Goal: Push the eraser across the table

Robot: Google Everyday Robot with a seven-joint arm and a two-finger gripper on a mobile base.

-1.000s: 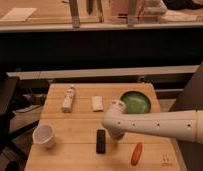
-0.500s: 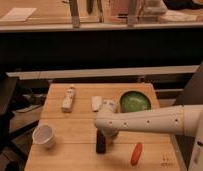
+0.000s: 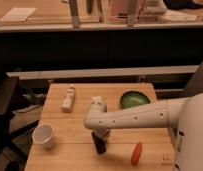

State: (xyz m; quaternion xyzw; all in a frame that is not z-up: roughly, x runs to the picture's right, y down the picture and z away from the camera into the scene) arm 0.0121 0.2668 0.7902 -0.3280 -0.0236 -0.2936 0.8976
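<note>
white cup front-left | green bowl back-right | orange carrot piece front-right | white bottle back-left

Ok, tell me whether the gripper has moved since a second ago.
Yes. The gripper has swung left, away from the green bowl, and now sits over the eraser.

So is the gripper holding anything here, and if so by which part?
Cannot be told. The gripper is down at the top end of the eraser on the table, hiding any contact.

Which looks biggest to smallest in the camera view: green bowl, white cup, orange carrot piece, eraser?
1. Green bowl
2. White cup, nearer the camera, so the gap is unsure
3. Orange carrot piece and eraser: unranked, since the end effector at the eraser's far end hides part of it.
</note>
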